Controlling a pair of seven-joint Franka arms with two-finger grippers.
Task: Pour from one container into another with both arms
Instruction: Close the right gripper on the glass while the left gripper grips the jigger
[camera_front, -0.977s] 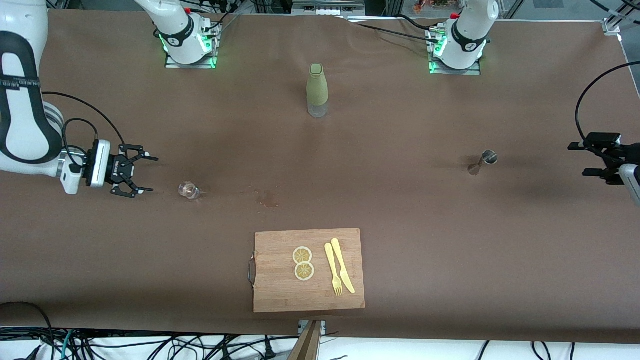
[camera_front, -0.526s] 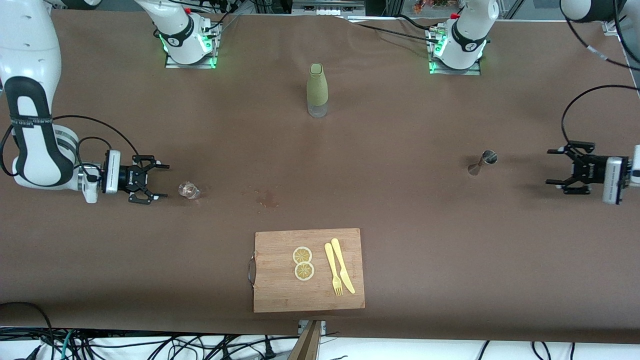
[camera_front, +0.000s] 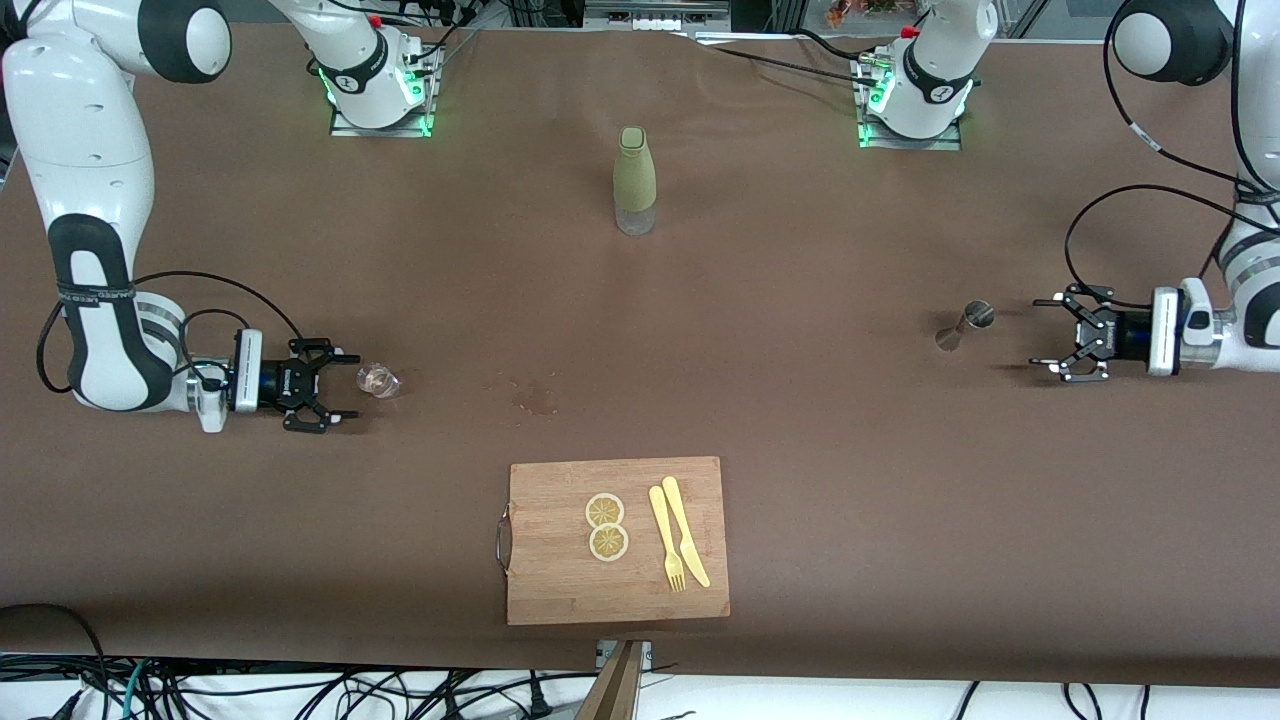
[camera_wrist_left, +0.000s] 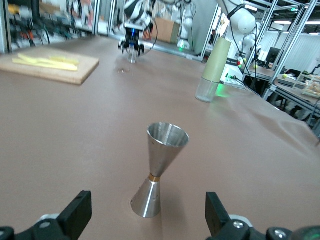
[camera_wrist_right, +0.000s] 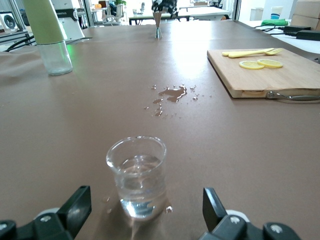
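A small clear glass (camera_front: 379, 381) (camera_wrist_right: 137, 175) with water in it stands toward the right arm's end of the table. My right gripper (camera_front: 345, 386) (camera_wrist_right: 145, 202) is low and level with it, open, its fingers just short of the glass on either side. A steel double-cone jigger (camera_front: 968, 324) (camera_wrist_left: 160, 175) stands upright toward the left arm's end. My left gripper (camera_front: 1040, 332) (camera_wrist_left: 147, 212) is open and points at the jigger from a short gap away. Neither gripper touches anything.
A green-sleeved bottle (camera_front: 634, 180) stands mid-table near the bases. A wooden cutting board (camera_front: 560, 580) near the front edge carries two lemon slices (camera_front: 606, 525), a yellow fork and a knife (camera_front: 678, 545). A small water spill (camera_front: 537, 397) lies between glass and board.
Both arms have swung in from the table's ends and dropped low. The right gripper has closed in on the glass, the left gripper on the jigger. Both stay open.
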